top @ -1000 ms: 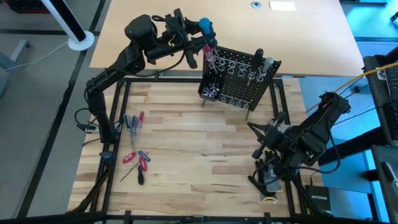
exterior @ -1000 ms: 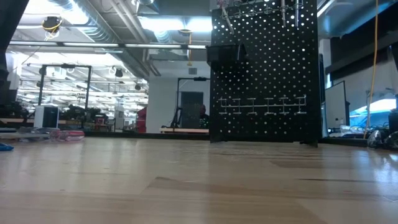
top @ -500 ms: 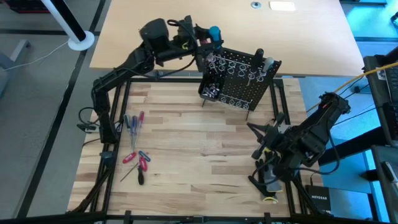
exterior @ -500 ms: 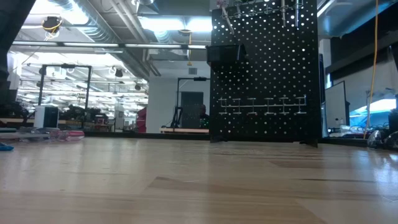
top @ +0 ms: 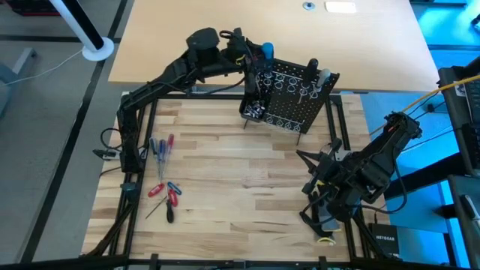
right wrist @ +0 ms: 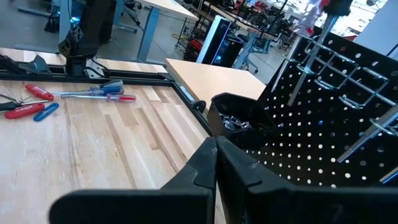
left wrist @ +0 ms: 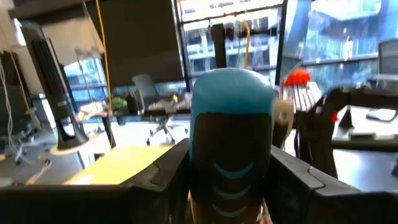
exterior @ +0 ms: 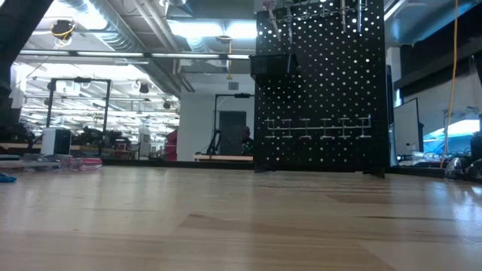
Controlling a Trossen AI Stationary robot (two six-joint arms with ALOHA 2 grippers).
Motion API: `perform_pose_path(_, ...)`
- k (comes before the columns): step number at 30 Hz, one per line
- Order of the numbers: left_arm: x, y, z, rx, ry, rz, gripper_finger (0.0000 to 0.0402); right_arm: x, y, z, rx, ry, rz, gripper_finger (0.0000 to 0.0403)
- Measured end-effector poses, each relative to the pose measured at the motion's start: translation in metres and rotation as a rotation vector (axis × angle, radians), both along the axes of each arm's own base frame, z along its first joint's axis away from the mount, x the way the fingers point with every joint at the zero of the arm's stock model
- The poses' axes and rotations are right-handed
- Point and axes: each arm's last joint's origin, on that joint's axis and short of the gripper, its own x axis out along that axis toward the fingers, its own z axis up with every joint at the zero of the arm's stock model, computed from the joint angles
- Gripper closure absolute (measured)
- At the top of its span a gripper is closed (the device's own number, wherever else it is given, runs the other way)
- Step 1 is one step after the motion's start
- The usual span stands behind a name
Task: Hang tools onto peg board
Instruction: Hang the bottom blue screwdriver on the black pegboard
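Overhead, your left gripper (top: 257, 54) clamped the blue-handled screwdriver (top: 267, 50) upright, just above the peg board (top: 292, 90) top-left rings; right gripper's (top: 315, 184) fingers were closed.

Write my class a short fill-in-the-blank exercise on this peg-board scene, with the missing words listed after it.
1. The left gripper is shut on a tool with a ____ handle.
2. The peg board is coloured ____.
3. The loose tools lie on the wooden ____.
4. The right gripper is ____.

Missing words: blue; black; table; shut
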Motion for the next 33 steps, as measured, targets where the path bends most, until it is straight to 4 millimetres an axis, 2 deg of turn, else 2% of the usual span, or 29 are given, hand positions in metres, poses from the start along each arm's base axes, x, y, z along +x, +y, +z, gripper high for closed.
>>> perform_pose_path(13, 0.002, 0.003, -0.009, -0.008, 0.076, 0.007, 0.0249, 0.0, 0.0, 0.0, 0.016, 0.007, 0.005, 0.0393)
perform_pose_path(20, 0.017, 0.011, -0.025, -0.019, 0.103, 0.012, 0.0249, 0.0, 0.0, 0.0, 0.018, 0.006, 0.005, 0.0393)
perform_pose_path(29, 0.018, 0.012, -0.026, 0.007, 0.117, 0.013, 0.0248, 0.001, 0.001, -0.002, 0.032, 0.026, 0.015, 0.0393)
perform_pose_path(33, 0.017, 0.012, -0.027, 0.037, 0.138, 0.023, 0.0229, 0.001, 0.002, -0.002, 0.03, 0.028, 0.015, 0.0393)
